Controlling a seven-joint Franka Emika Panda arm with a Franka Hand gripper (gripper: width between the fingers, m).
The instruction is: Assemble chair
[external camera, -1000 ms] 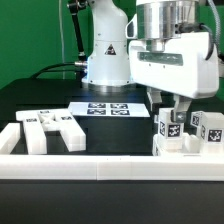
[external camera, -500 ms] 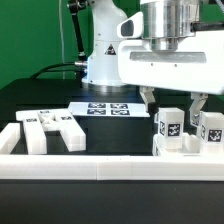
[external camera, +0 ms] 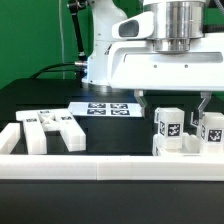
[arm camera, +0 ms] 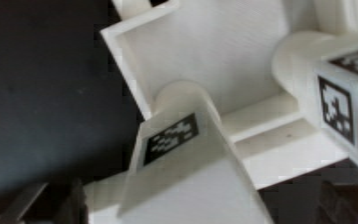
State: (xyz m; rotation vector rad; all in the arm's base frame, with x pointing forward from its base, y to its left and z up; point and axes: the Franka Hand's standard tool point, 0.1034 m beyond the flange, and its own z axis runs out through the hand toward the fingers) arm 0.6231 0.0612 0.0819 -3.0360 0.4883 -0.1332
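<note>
**Opened at the chair, spread wide, holding nothing**

Finds the white blocky plastic chair assembly (external camera: 186, 132), tagged with black-and-white squares, standing on the black table top (external camera: 30, 100) right below the jaws and touched by neither. Shows its tagged upright post (external camera: 168, 125) with its top in the gap between them. Sets a second tagged block (external camera: 212, 128) below the finger on the exterior view's right. Fills the wrist view with the same white slabs and a tagged post (arm camera: 176, 135), close and blurred.

Has the two-finger gripper (external camera: 173, 104) released, with fingers (external camera: 141, 103) far apart, the post's top between them, and tips about level with it. Differs from a second ago, when sitting with the fingers closer in around the post. Half a second ago was already opened; now stands no higher. Leaves the chair assembly where it stood.

Places a white pronged plastic chair part (external camera: 50, 130) lying flat well away from the jaws, toward the exterior view's left, unmoved. Puts the flat white marker board (external camera: 105, 108) farther back, between that part and the jaws. Runs the long white border wall (external camera: 100, 166) across the front, nearest the camera. Backs it all with the white robot base (external camera: 105, 55).
</note>
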